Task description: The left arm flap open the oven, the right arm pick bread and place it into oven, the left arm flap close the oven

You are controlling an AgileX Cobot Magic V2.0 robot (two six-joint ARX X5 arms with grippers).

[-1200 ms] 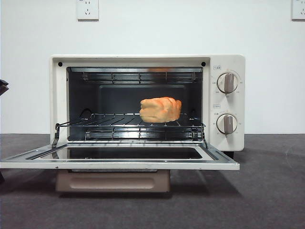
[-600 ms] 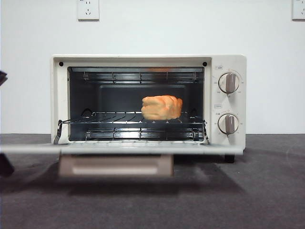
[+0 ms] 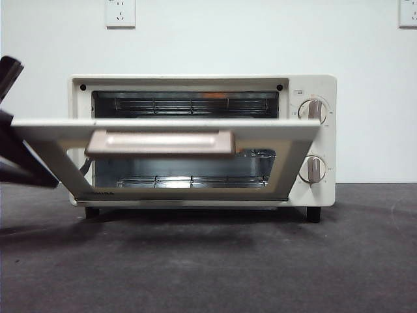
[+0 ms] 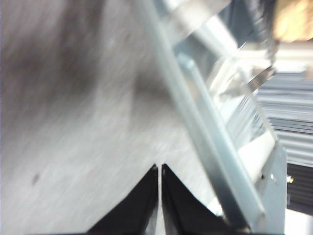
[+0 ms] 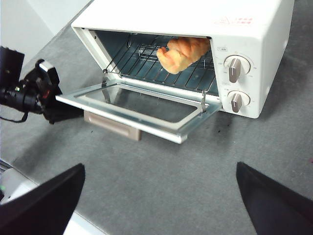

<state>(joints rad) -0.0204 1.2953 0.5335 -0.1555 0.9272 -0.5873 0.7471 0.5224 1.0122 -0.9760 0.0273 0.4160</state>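
- Right gripper (image 5: 159, 196): nearest, high above the dark table (image 3: 260, 261), well back from the oven; fingers (image 5: 46, 203) spread wide, holding nothing.
- Oven door (image 3: 166, 140): partly raised in front view, glass tilted, beige handle (image 3: 159, 143) facing near side. Right wrist view shows it lower, nearly flat.
- Left gripper (image 4: 160, 196): at door's left edge; fingers (image 4: 142, 205) pressed together w/ only a thin slit between, empty. Exact contact w/ door not clear, view blurred.
- Left arm (image 3: 19, 153): dark, at left side of front view, beside the door frame.
- Oven (image 3: 319, 189): cream body, two knobs (image 3: 314, 140) on right.
- Bread (image 5: 182, 53): inside, on wire rack (image 5: 146, 61), right of centre; hidden by door in front view.
- Far: white wall, socket (image 3: 120, 12).
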